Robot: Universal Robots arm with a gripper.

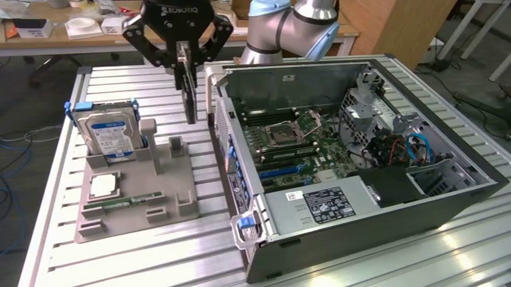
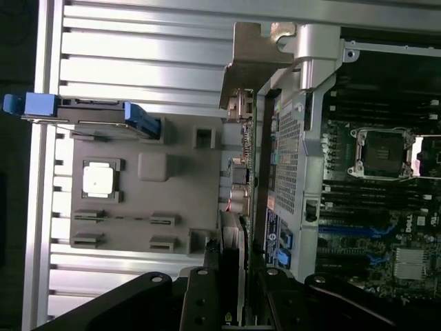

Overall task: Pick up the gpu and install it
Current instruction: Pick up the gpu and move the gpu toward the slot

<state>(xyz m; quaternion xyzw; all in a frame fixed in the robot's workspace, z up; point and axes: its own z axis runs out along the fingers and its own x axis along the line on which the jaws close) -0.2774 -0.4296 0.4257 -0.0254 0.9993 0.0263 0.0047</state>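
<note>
My gripper (image 1: pixel 185 55) is shut on the gpu (image 1: pixel 190 89), which hangs edge-on as a thin dark vertical card. The card is in the air, above the gap between the grey parts holder (image 1: pixel 136 206) and the side wall of the open computer case (image 1: pixel 447 203). Its lower end is clear of the holder's upright post (image 1: pixel 176 146). In the wrist view the gpu (image 2: pixel 234 234) runs out from between the black fingers (image 2: pixel 200 303), close beside the case wall (image 2: pixel 289 152). The motherboard (image 1: pixel 295 143) lies exposed inside the case.
A hard drive (image 1: pixel 112 134) with a blue-white label stands in the holder. A processor chip (image 1: pixel 104 185) and a narrow memory stick (image 1: pixel 124 203) lie on it. All this rests on a slatted aluminium table (image 1: pixel 160 257). A power supply (image 1: pixel 319 206) fills the case's near corner.
</note>
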